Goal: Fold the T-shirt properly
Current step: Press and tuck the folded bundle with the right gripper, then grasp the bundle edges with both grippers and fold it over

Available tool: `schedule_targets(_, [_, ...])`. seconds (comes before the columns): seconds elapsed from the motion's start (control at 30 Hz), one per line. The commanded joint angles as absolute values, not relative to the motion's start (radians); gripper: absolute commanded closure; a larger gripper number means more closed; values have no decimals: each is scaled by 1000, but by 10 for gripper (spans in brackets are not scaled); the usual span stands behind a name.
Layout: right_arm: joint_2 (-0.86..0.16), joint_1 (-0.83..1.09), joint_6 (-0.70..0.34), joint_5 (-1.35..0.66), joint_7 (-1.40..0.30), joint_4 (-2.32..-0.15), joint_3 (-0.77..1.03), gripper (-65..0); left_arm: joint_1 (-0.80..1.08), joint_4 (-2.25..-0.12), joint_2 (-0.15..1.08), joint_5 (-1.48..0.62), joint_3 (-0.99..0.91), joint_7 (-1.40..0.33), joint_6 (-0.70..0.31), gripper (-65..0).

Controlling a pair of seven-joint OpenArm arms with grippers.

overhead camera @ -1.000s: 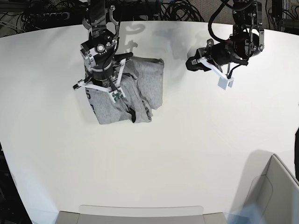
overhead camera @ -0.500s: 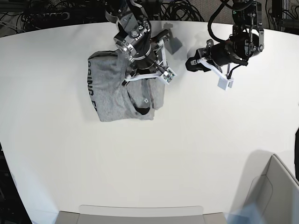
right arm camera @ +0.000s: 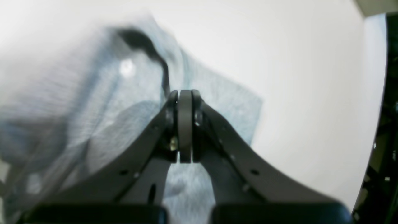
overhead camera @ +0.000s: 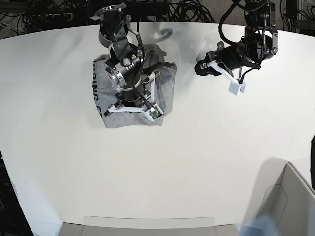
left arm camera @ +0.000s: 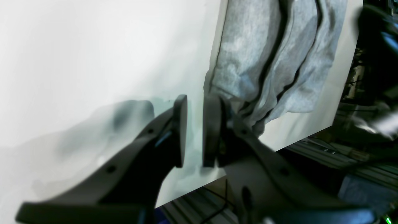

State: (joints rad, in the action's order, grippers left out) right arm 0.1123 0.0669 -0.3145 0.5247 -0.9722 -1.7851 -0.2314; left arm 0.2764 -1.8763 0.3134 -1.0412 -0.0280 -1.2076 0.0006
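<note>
The grey T-shirt [overhead camera: 110, 110] lies as a folded bundle at the back left of the white table [overhead camera: 197, 157], with black lettering [overhead camera: 93, 91] along its left edge. My right arm [overhead camera: 127, 69] hangs over the bundle's middle and hides part of it. In the right wrist view the right gripper [right arm camera: 184, 96] is shut well above the grey cloth [right arm camera: 217, 93], nothing visible between its pads. My left gripper [overhead camera: 200, 68] hovers right of the shirt, apart from it. Its fingers [left arm camera: 180, 124] stand slightly open over bare table, beside the shirt's edge [left arm camera: 248, 46].
A grey box [overhead camera: 290, 201] stands at the front right corner. A flat tray edge [overhead camera: 147, 222] shows at the front. Cables [overhead camera: 187, 10] lie behind the table's back edge. The table's edge [left arm camera: 295, 140] runs close by the left gripper.
My right arm swung from the shirt's left side to its back right edge, drawing cloth across, and is now over the middle. The bundle looks flatter and squarer. The left arm has not moved.
</note>
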Motion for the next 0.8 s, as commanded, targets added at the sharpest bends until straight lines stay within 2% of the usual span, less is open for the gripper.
schedule_targets(0.0, [127, 39, -314, 516, -931, -1756, -245, 0, 271, -1891, 320, -1061, -31, -1207, -4, -105])
schedule_targets(0.13, [134, -82, -312, 412, -851, -1531, -245, 0, 271, -1891, 320, -1063, -31, -1207, -4, -103])
schedule_targets(0.3, [131, -251, -309, 249, -837, -1285, -237, 0, 271, -1891, 321, -1064, -30, -1207, -4, -103])
schedule_targets(0.6, [125, -255, -314, 203, -845, -1511, -239, 0, 271, -1894, 321, -1064, -30, -1207, -4, -103])
schedule_targets(0.77, [81, -305, -325, 202, -866, -1486, -263, 0, 255, -1894, 320, -1066, -27, -1210, -4, -103])
